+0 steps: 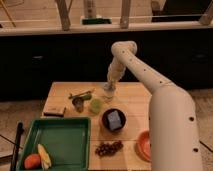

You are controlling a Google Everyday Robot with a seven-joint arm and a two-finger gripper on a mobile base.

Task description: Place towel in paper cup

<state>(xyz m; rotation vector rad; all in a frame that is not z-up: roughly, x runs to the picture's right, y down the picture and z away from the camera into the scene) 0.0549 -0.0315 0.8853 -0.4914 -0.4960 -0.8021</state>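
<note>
1. Arm: The white robot arm (150,80) rises from the lower right, bends at the elbow near the far desk edge and descends toward the desk centre.

2. End effector: The end effector (111,81) hangs directly over the pale paper cup (109,93), at or just above its rim. Whether it is spread or pressed together cannot be told.

3. Towel: A pale yellow patch (115,75) shows at the end effector. Whether this is the towel cannot be told, nor whether any of it is inside the cup.

4. Desk: The light wooden desk (131,95) carries all items. The paper cup stands near the far edge, with bare wood to its right.

5. Left of the cup:
- a lime-green round object (96,105), near the cup
- a small metal cup (78,103)
- a green elongated item (81,94)
- a flat brown block (55,110) by the left edge

6. Front of the cup: A black bowl (106,123) holds a grey-blue item (115,120).

7. Near edge:
- a cluster of dark grapes (108,148)
- an orange bowl (144,145) at the right edge, touching the arm's outline
- a green rectangular plastic tray (62,137) at the front-left corner, holding 1 orange fruit (31,161) and 1 yellow cob-shaped item (44,156)
</note>
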